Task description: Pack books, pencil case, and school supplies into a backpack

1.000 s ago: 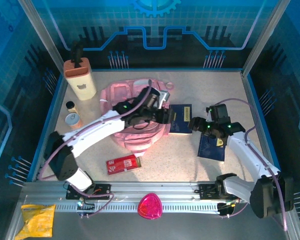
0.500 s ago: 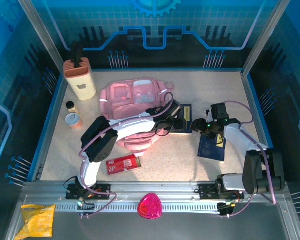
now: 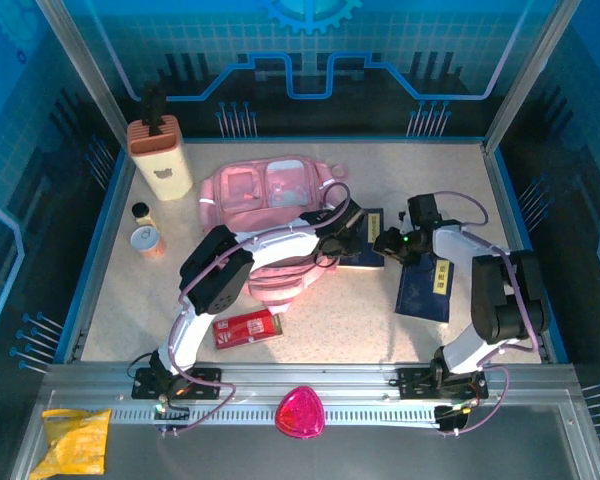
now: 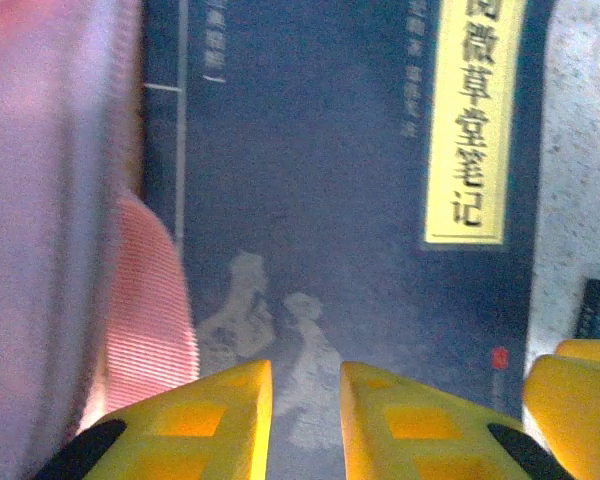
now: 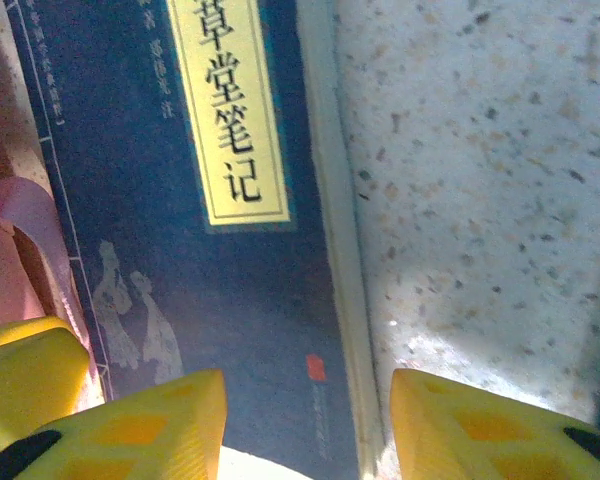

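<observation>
My left gripper (image 4: 305, 372) hangs low over the dark navy paperback with the yellow title strip (image 4: 320, 200). Its yellow fingers are drawn nearly together, with a slim gap left and nothing in it. My right gripper (image 5: 305, 390) faces it from the other side. Its fingers stand well apart and straddle the book's pale page edge, one over the cover and one over the speckled beige tabletop (image 5: 480, 150). Neither gripper holds the book yet, as far as I can see.

A second ago my left arm was reaching over the large soft pink backpack (image 3: 265, 190), and my right gripper sat further out, by the second dark navy paperback (image 3: 425, 292). Both have since swung in onto the same book, and both sets of jaws have narrowed on the way. The book itself has not shifted. I judge this is the start of a two-handed pick: one side pins or lifts the cover while the other gets under the edge.

The book lies flat on the table, directly below both grippers. Its spine side is tucked against the backpack's pink fabric, which laps slightly over that edge in my left wrist view. The other navy book lies just beyond my right gripper, on the side away from the backpack. The flat red rectangular pencil case (image 3: 247, 327) lies on the table nearer my bases, apart from the bag, so it is not yet packed.
</observation>
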Controlling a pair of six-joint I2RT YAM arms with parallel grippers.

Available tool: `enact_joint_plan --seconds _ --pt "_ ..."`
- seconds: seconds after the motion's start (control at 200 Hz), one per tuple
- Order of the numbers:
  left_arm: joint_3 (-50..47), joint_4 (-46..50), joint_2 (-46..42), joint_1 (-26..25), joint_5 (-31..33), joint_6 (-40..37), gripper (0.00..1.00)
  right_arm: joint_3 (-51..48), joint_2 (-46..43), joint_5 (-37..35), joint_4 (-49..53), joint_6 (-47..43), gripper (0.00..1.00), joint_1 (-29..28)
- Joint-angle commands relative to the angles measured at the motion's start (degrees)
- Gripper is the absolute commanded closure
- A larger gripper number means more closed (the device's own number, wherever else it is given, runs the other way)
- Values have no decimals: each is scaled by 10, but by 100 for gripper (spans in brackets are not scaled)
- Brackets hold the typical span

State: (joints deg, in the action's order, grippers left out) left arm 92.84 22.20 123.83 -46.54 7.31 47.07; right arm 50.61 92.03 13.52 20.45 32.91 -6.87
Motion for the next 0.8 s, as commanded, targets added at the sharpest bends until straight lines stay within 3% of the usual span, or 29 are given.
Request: enact_joint_plan --seconds 0.0,0.42,0.795 --pt "-6 20 12 2 12 0 76 20 17 -13 4 -14 52 -14" --pt "-26 35 30 1 6 18 83 37 48 -5 15 -24 44 -31" --pt "-52 31 26 -4 11 25 85 47 -20 10 37 -38 44 -39"
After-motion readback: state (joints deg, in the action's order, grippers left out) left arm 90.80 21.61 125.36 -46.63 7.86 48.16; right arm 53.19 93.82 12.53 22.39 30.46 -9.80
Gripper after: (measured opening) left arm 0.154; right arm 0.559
